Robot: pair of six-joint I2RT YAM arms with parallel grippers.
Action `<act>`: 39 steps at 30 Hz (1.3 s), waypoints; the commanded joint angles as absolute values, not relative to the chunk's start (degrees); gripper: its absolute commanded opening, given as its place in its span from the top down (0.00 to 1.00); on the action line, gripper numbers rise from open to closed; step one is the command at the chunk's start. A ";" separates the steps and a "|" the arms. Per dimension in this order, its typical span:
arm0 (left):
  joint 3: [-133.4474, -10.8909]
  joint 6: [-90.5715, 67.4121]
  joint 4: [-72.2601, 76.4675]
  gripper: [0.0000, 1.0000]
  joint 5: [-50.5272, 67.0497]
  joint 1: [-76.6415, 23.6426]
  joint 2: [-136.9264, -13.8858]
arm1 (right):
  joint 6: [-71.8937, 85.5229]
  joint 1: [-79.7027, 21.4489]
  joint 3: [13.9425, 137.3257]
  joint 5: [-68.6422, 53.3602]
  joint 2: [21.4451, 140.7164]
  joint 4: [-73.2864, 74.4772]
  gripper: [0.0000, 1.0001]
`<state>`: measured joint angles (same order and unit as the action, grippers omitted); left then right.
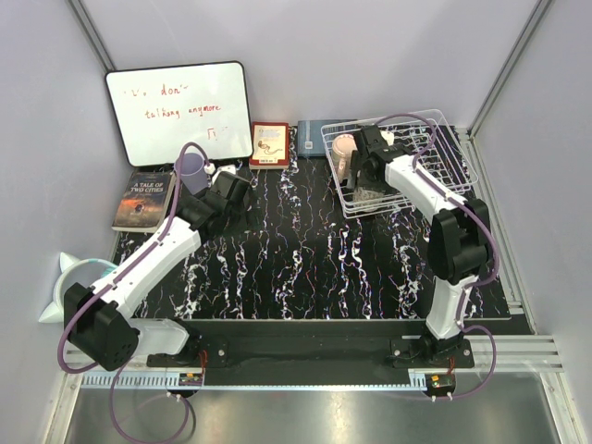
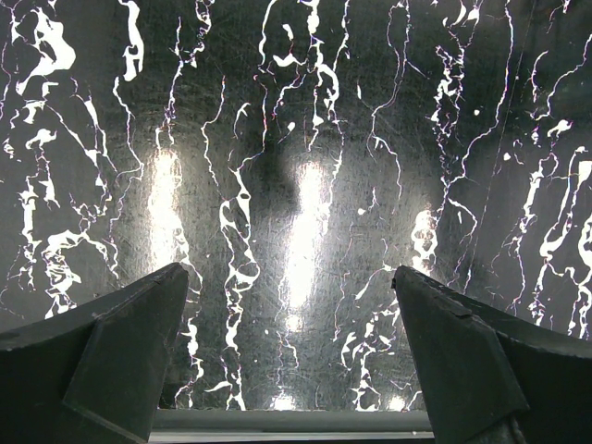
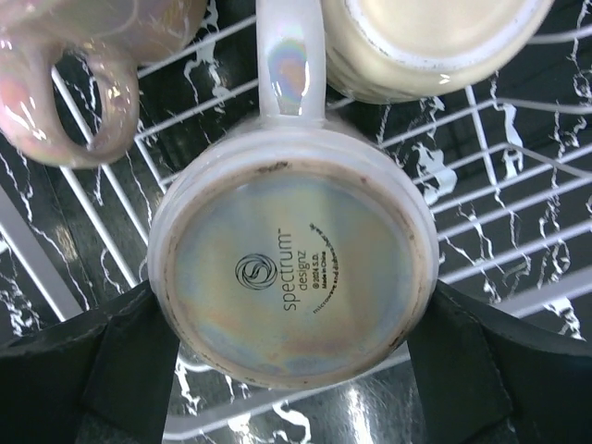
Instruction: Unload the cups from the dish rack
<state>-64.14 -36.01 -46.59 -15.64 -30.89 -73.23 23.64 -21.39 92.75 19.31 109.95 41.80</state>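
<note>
The white wire dish rack (image 1: 449,162) stands at the back right. My right gripper (image 1: 365,168) is inside it. In the right wrist view the gripper (image 3: 291,298) is shut on a pearly upside-down cup (image 3: 287,268), one finger on each side of its base. A pink cup (image 3: 65,55) with a handle and a cream cup (image 3: 425,37) lie on the rack wires (image 3: 518,231) just beyond. The pink cup (image 1: 344,146) also shows from the top. A lavender cup (image 1: 191,169) stands on the table at the back left. My left gripper (image 1: 236,190) is beside it, open and empty (image 2: 289,277) over the marble mat.
A whiteboard (image 1: 178,111) leans at the back left. A book (image 1: 143,199) lies left of the mat. A red book (image 1: 269,144) and a blue box (image 1: 311,139) stand against the back wall. A white and teal object (image 1: 69,277) sits at the far left.
</note>
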 commanded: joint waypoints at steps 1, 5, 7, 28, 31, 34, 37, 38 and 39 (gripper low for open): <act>-66.62 -35.68 -44.21 0.01 -15.20 -31.38 -73.04 | 23.11 -21.01 94.22 22.06 102.75 45.26 1.00; -66.97 -35.68 -44.30 0.01 -15.29 -31.29 -73.12 | 23.20 -21.01 94.75 21.36 101.60 45.26 1.00; -67.06 -35.77 -44.30 0.01 -15.21 -31.38 -73.21 | 23.20 -21.01 94.92 20.92 101.16 45.26 1.00; -69.35 -36.73 -36.92 0.01 -7.83 -31.20 -73.56 | 26.81 -20.83 90.62 5.19 84.91 36.21 1.00; -69.35 -37.35 -34.55 0.01 -5.28 -31.20 -73.92 | 27.07 -20.83 89.13 3.43 83.32 35.34 1.00; -68.38 -38.75 -30.16 0.01 -1.16 -31.03 -73.48 | 28.47 -19.96 85.27 -1.74 80.17 30.44 1.00; -66.36 -41.21 -23.22 0.01 5.34 -30.41 -72.78 | 32.86 -16.45 78.50 -10.79 76.12 22.11 1.00; -65.49 -42.00 -21.03 0.01 7.10 -30.15 -72.51 | 34.18 -15.39 75.09 -13.33 75.24 19.97 1.00; -63.65 -42.97 -16.13 0.01 10.95 -29.80 -72.07 | 36.71 -13.38 73.41 -17.97 73.76 15.60 1.00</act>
